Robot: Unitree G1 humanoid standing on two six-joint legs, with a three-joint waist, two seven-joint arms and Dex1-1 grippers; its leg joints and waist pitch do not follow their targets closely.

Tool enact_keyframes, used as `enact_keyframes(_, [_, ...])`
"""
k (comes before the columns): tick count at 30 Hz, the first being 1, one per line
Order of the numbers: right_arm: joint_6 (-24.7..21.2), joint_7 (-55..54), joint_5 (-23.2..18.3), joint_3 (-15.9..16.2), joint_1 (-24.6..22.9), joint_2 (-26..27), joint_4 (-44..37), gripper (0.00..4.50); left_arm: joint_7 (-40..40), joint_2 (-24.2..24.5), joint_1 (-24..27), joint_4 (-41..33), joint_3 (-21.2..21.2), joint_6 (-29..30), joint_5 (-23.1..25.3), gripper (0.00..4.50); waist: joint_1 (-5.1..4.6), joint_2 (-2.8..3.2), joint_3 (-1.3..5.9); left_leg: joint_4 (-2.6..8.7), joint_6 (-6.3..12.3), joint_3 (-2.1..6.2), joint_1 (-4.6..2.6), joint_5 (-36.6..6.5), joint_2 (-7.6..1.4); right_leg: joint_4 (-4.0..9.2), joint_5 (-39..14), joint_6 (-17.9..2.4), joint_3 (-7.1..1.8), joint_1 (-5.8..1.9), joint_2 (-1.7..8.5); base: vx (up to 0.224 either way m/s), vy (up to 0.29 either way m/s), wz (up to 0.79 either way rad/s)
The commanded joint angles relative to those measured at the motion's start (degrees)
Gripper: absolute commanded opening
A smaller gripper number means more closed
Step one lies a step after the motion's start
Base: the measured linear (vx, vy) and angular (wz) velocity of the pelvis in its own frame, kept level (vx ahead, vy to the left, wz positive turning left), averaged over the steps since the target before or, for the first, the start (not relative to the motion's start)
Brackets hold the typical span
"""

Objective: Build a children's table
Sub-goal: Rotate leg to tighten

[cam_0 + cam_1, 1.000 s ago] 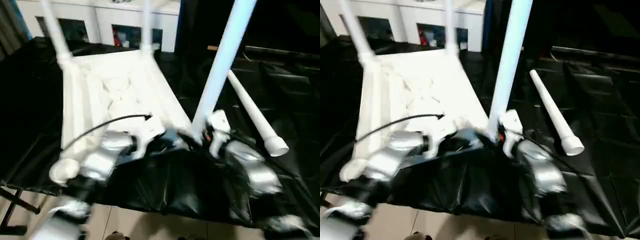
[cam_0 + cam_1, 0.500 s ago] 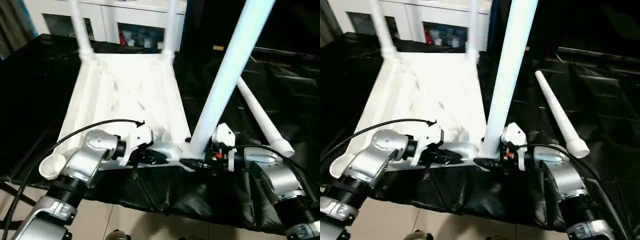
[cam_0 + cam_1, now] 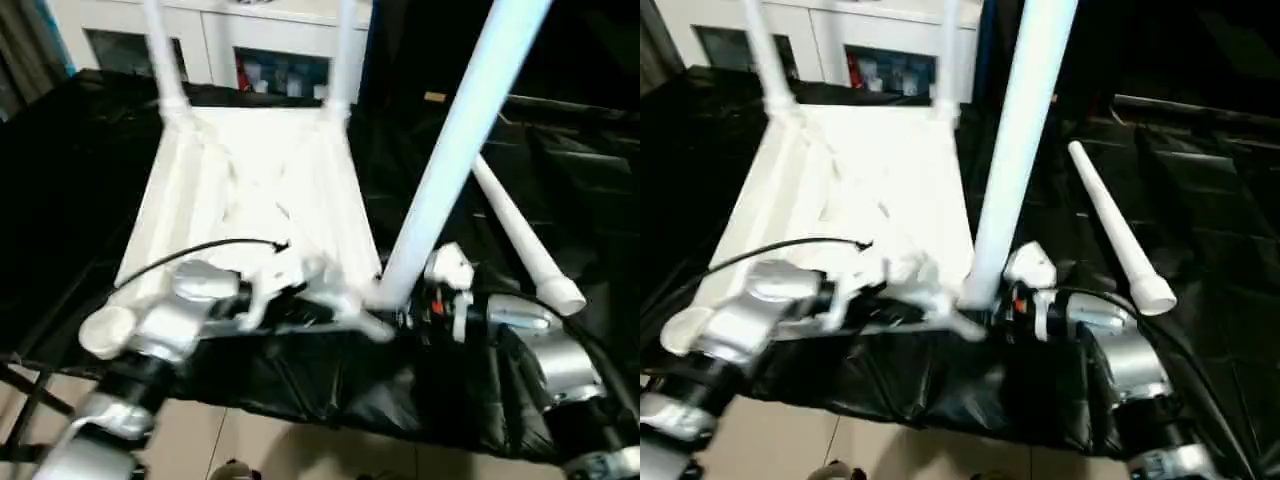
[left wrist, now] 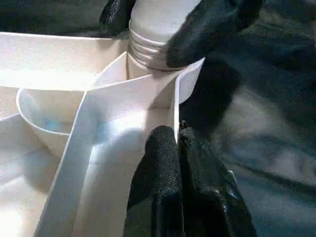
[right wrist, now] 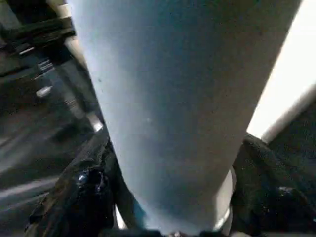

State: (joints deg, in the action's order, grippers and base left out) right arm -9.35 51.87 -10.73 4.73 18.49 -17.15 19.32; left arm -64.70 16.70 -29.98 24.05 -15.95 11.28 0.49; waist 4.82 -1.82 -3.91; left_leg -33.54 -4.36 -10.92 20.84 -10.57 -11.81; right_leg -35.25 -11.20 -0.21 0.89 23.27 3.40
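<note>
Trouble, as we judge it, would come from the leg [image 3: 450, 160] going into the near right corner socket crooked: it leans to the right as it rises, and if we push while it tilts, the ridged collar [image 4: 148, 52] could jam or pop out of the socket. The left gripper [image 4: 175, 148] has its fingers pressed together on a thin rib wall of the table top [image 3: 250, 190] just beside that socket; if that pinch slips, the top could slide on the black sheet [image 3: 560, 200] and spoil the alignment. The right gripper [image 3: 405, 322] sits at the base of the leg with a black finger [image 4: 207, 29] on either side of the collar, jaws moderately wide around it. The top lies upside down between our arms, two legs [image 3: 160, 50] standing at its far corners, the near left socket [image 3: 105, 330] empty, and a spare leg [image 3: 520, 240] lying on the sheet to the right.
</note>
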Motion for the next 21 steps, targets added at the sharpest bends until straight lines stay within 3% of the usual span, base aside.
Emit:
enact_keyframes(1, [0.3, -7.0, 2.3, 2.9, 0.4, 4.7, 1.9, 2.69, 6.6, -5.4, -1.6, 0.7, -0.7, 1.7, 0.0, 0.00, -0.30, -0.39, 3.01, 4.22, 0.77, 0.57, -0.58, -11.7, -1.29, 4.56, -13.3, -11.4, -1.71, -2.40, 3.80, 0.000, 0.000, 0.00])
enact_keyframes(4, [0.4, -14.2, 4.2, 2.3, 1.2, 8.2, 4.4, 2.69, 11.1, -8.4, -2.2, 1.4, -1.0, 3.3, 1.1, 0.00, -0.77, -0.43, 2.82, 4.45, -0.32, 0.73, -0.85, -14.8, -1.16, 5.23, -19.3, -9.7, -1.79, -2.17, 3.88, 0.000, 0.000, 0.00])
enact_keyframes(8, [-0.5, -26.2, 5.3, -0.1, 4.3, 15.2, 8.8, 2.68, 17.9, -13.4, -3.4, 3.4, -1.1, 5.2, 2.2, 0.00, -1.56, -0.25, 3.04, 4.48, -0.57, 0.74, -0.68, -13.9, -1.05, 5.08, -16.7, -9.7, -1.86, -2.08, 3.64, 0.000, 0.000, 0.00])
enact_keyframes(11, [-0.2, -28.3, 5.7, 0.4, 5.5, 18.0, 9.5, 2.68, 19.0, -15.2, -3.6, 3.8, -1.1, 4.7, 2.3, 0.00, -1.67, -0.30, 3.35, 4.31, -0.03, 0.67, -0.69, -13.1, -1.00, 5.02, -14.8, -9.6, -1.88, -2.30, 3.67, 0.000, 0.000, 0.00])
enact_keyframes(12, [0.2, -28.6, 5.9, 0.5, 5.6, 18.2, 9.7, 2.68, 19.0, -15.3, -3.6, 3.7, -1.1, 4.7, 2.3, 0.00, -1.73, -0.33, 3.37, 4.30, 0.14, 0.65, -0.60, -12.5, -0.97, 4.94, -13.9, -9.7, -1.86, -2.34, 3.62, 0.000, 0.000, 0.00])
enact_keyframes(13, [1.0, -29.5, 6.6, 0.6, 5.9, 18.7, 10.2, 3.38, 19.0, -15.5, -3.6, 3.5, -1.1, 4.7, 2.4, 0.00, -1.67, -0.32, 3.40, 4.23, 0.62, 0.56, -0.52, -11.4, -0.92, 4.86, -12.1, -9.8, -1.89, -2.45, 3.59, 0.000, 0.000, 0.00])
enact_keyframes(16, [1.6, -28.6, 6.0, 0.1, 5.8, 18.4, 10.0, 3.46, 18.2, -14.6, -3.3, 2.8, -1.0, 4.7, 2.4, 0.00, -1.66, -0.25, 3.45, 4.15, 1.48, 0.41, -0.47, -10.1, -0.88, 4.64, -9.3, -10.5, -1.88, -2.53, 3.50, 0.000, 0.000, 0.00])
enact_keyframes(18, [1.6, -26.7, 5.1, -0.4, 5.4, 17.6, 9.3, 3.80, 17.1, -13.5, -3.0, 2.4, -0.9, 4.2, 2.2, 0.00, -1.60, -0.25, 3.53, 4.19, 1.60, 0.45, -0.49, -10.1, -0.98, 4.61, -9.4, -10.6, -1.84, -2.62, 3.58, 0.000, 0.000, 0.00])
enact_keyframes(21, [3.3, -22.4, 4.8, -0.5, 5.1, 14.4, 7.8, 3.90, 13.1, -10.3, -2.0, 1.3, -1.0, 2.3, 1.7, 0.00, -1.63, -0.33, 3.66, 4.14, 1.92, 0.45, -0.46, -10.5, -1.00, 4.59, -9.5, -10.8, -1.83, -2.77, 3.64, 0.000, 0.000, 0.00])
